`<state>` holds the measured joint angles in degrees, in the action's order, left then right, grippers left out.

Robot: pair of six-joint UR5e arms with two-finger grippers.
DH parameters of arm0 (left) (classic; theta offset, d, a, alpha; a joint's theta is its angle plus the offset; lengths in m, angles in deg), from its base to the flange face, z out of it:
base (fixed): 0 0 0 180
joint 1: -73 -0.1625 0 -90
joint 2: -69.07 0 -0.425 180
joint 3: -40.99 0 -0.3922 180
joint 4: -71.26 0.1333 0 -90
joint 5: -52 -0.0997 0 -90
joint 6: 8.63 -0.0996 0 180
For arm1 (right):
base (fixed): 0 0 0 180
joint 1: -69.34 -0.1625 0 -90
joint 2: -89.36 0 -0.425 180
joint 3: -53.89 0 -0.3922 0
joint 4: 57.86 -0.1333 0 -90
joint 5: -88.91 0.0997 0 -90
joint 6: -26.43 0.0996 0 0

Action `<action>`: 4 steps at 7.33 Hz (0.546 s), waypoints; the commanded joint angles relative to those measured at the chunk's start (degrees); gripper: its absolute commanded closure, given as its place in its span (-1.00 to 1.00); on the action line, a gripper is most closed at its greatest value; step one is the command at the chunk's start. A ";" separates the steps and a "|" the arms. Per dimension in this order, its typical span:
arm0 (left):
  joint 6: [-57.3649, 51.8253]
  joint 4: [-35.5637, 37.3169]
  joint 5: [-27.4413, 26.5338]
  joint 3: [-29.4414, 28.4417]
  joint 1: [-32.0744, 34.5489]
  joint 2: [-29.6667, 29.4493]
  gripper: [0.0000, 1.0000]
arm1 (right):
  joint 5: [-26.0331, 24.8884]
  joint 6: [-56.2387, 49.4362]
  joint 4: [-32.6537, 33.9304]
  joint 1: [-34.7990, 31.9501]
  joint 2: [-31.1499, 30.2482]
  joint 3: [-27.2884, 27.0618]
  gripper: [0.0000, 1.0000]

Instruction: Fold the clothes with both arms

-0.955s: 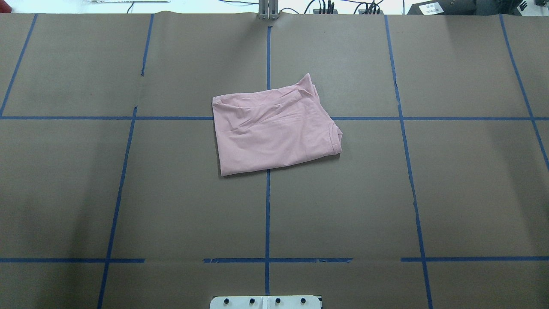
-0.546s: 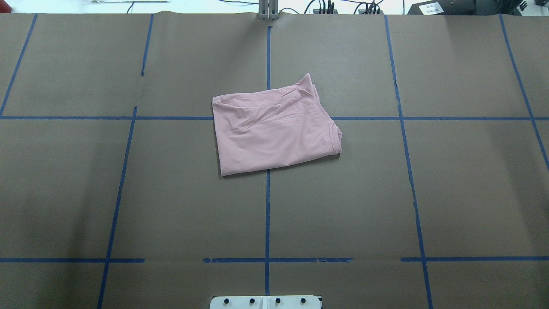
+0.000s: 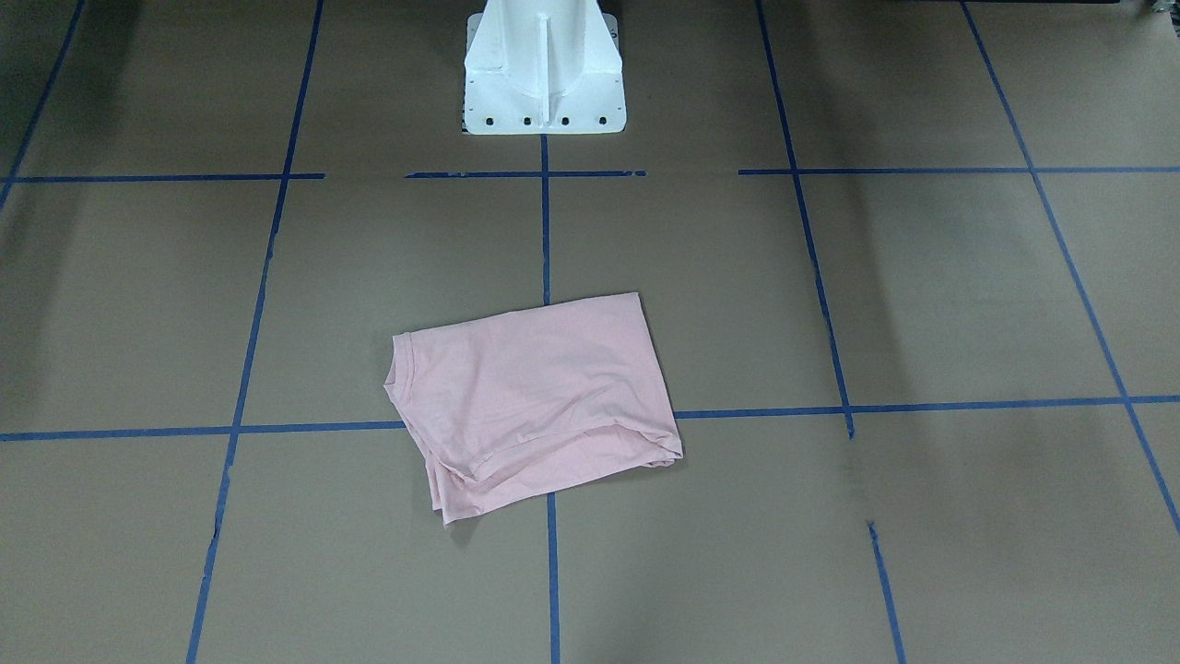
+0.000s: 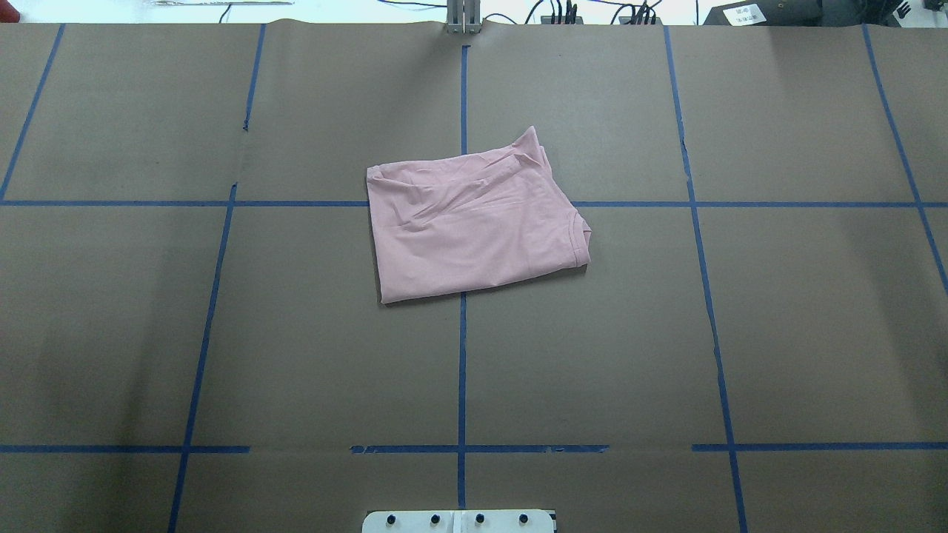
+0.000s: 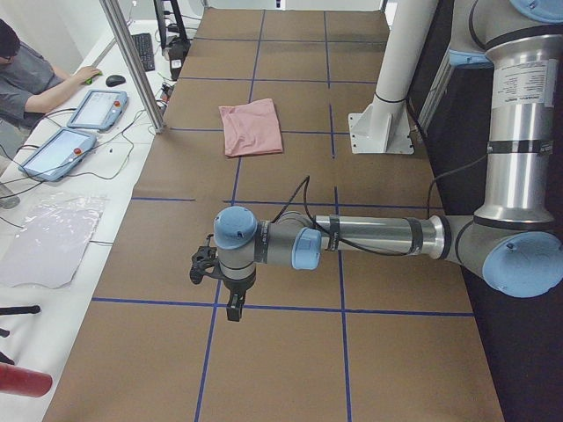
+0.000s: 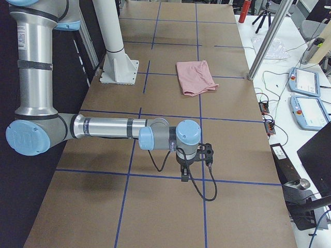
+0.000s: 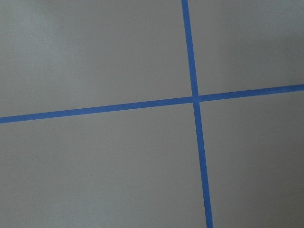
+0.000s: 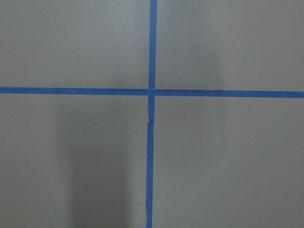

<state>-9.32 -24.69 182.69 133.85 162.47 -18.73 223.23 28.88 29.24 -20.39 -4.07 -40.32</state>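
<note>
1. T-shirt (image 4: pixel 474 229), pale pink, lies folded into a rough rectangle straight out from the white pedestal base (image 3: pixel 542 65), well apart from it, plain side up, with nothing touching it.
2. Its edge farthest from the pedestal is uneven: one corner pokes out, and soft creases run beside it.
3. Blue tape lines (image 4: pixel 462 370) cross beneath the shirt on the brown paper table (image 4: pixel 222 333).
4. Left arm (image 5: pixel 369 237) reaches far out to the pedestal's left, with the left gripper (image 5: pixel 231 308) hanging above bare paper. Right arm (image 6: pixel 114 126) mirrors it far to the pedestal's right, with the right gripper (image 6: pixel 184 175). Only the side views show them, and the wrist views show just tape and paper, so I cannot tell how wide either pair of fingers stands. Neither has any cloth.
5. Judgement: folding looks nearly or fully done. If tidying follows, both grippers should approach together, pinch every layer at the stray corner and its neighbouring corner, lift low, and lay that edge flat without dragging the stack.
</note>
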 commanded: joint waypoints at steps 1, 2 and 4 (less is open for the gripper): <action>0.07 -0.02 0.09 0.04 0.00 0.00 -1.00 | 0.15 0.01 0.00 0.00 -0.08 -0.02 -1.00; 0.07 0.06 0.09 0.04 0.00 -0.09 -1.00 | 0.32 0.01 0.00 0.00 -0.16 -0.02 -1.00; 0.07 0.06 0.09 0.04 -0.09 -0.09 -1.00 | 0.32 0.01 0.00 0.00 -0.34 0.16 -1.00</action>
<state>-9.25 -24.64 182.78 133.89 162.45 -18.80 223.53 28.89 29.28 -20.40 -4.31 -40.26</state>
